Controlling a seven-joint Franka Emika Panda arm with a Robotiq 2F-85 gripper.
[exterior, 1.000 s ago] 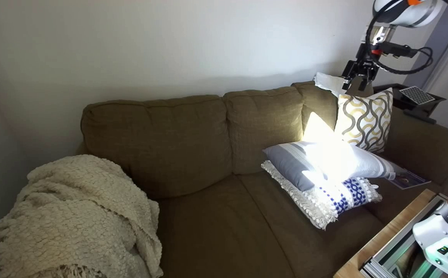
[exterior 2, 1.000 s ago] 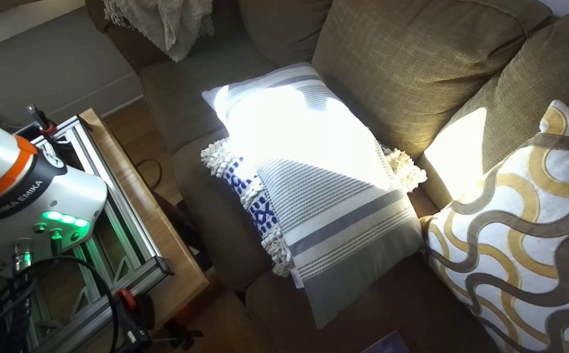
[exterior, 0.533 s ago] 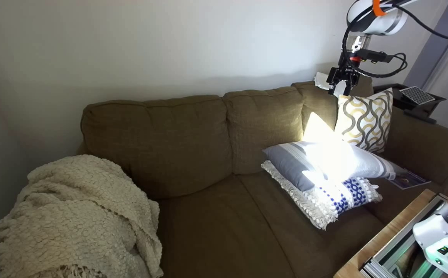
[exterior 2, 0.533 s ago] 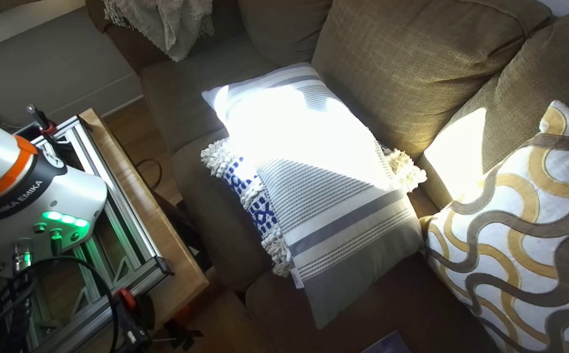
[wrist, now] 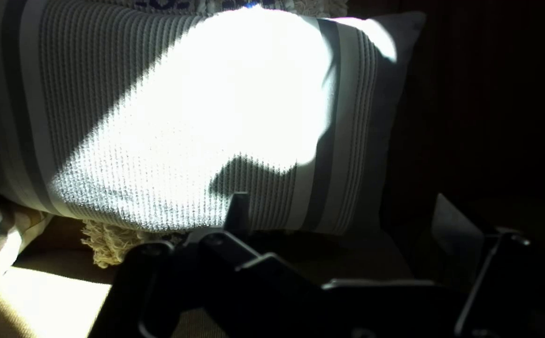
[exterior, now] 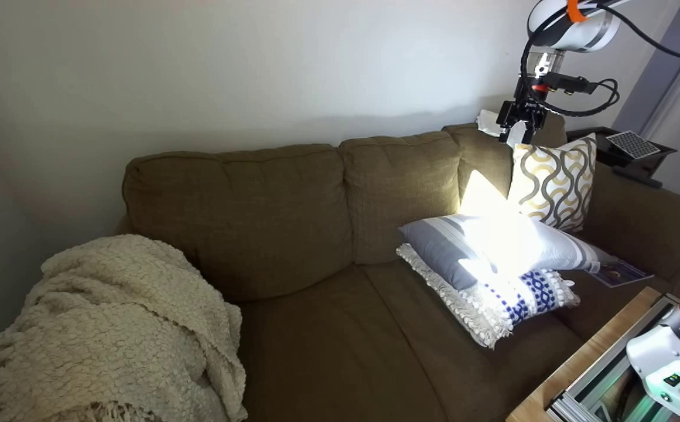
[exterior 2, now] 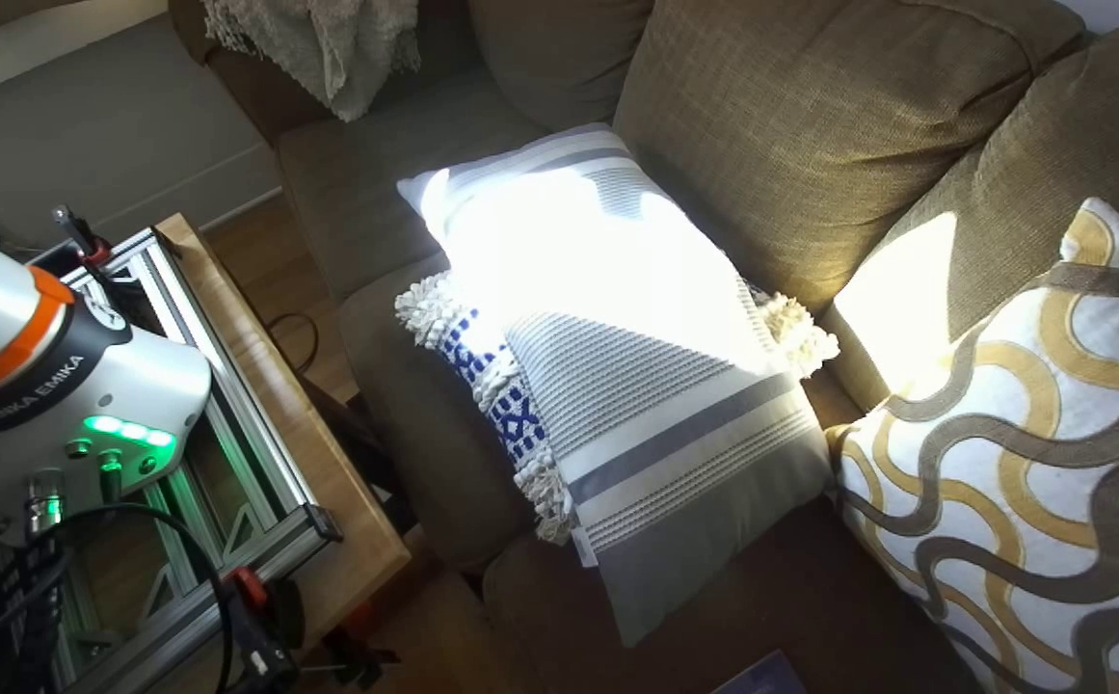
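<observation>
My gripper (exterior: 515, 137) is open and empty, high above the sofa in an exterior view. In the wrist view its two fingers (wrist: 340, 211) stand wide apart with nothing between them. Below it lies a grey-white striped pillow (exterior: 556, 243), partly washed out by bright sunlight; it also shows in an exterior view (exterior 2: 655, 414) and the wrist view (wrist: 84, 70). It rests on a blue-and-white tasselled pillow (exterior: 542, 290). A pillow with wavy grey and gold lines (exterior: 556, 181) leans upright at the sofa's end. The gripper appears apart from all pillows.
A brown sofa (exterior: 246, 217) runs along the wall. A cream fleece blanket (exterior: 123, 328) covers its far arm. A white cloth (exterior: 489, 124) lies on the backrest behind the gripper. A magazine (exterior: 624, 274), a side table with a checkered board (exterior: 632, 144) and the robot's wooden table (exterior: 594, 346) are nearby.
In an exterior view the arm and gripper have moved left and slightly down since one second ago, then stayed almost still over the last half second. The pillows have not moved.
</observation>
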